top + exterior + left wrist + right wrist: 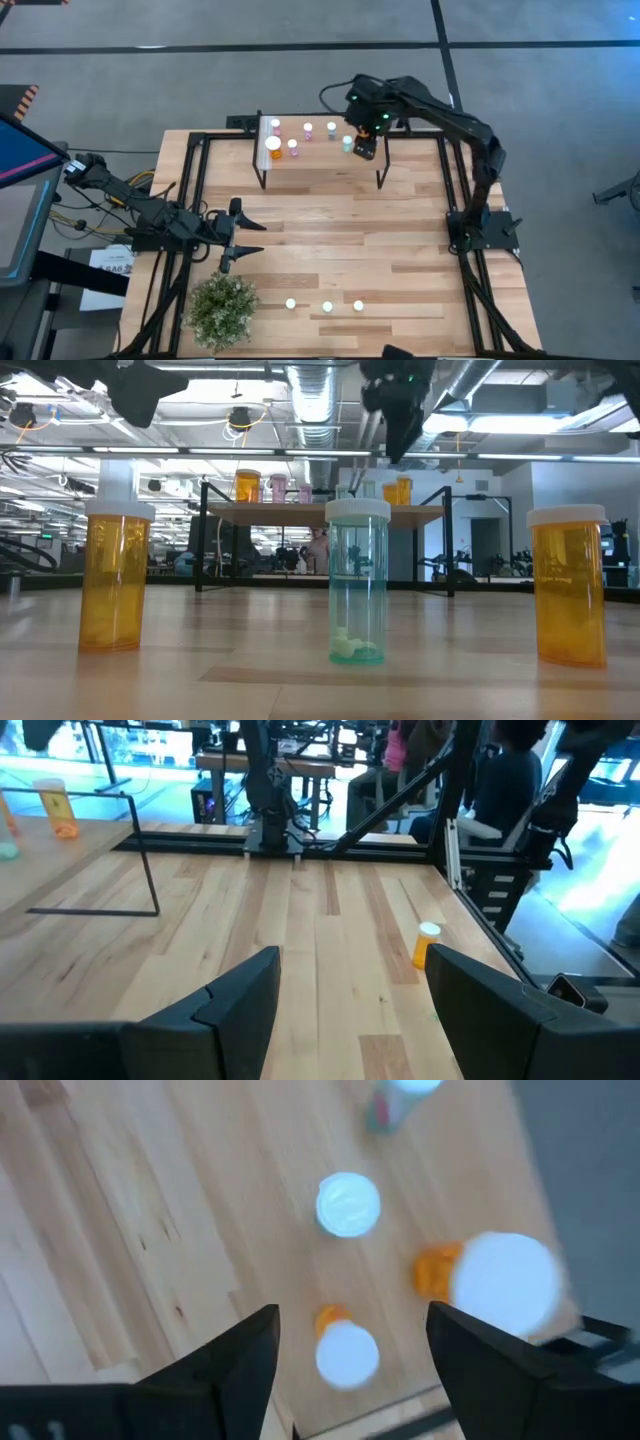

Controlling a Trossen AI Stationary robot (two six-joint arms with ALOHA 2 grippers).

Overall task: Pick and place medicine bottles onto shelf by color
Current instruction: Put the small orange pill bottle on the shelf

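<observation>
The shelf (322, 165) stands at the table's far side, with several white-capped bottles on its top: a large orange one (273, 148), pink ones (293, 147) and a teal one (347, 143). My right gripper (365, 147) hangs open over the shelf's right end, pointing down. In the right wrist view a small orange bottle (345, 1350) stands upright on the shelf below the gap of the gripper (352, 1315), untouched, with another orange bottle (495, 1280) and a pale-capped one (348, 1205) beside it. Three bottles (326, 307) stand near the table's near edge. My left gripper (240, 236) waits open at the table's left.
A green potted plant (222, 308) sits at the near left, beside the three standing bottles: orange (115, 575), teal (357, 585), orange (570, 585). Black frame rails (195, 200) run along the table's sides. Bare wood (340, 235) lies between the shelf and the near row.
</observation>
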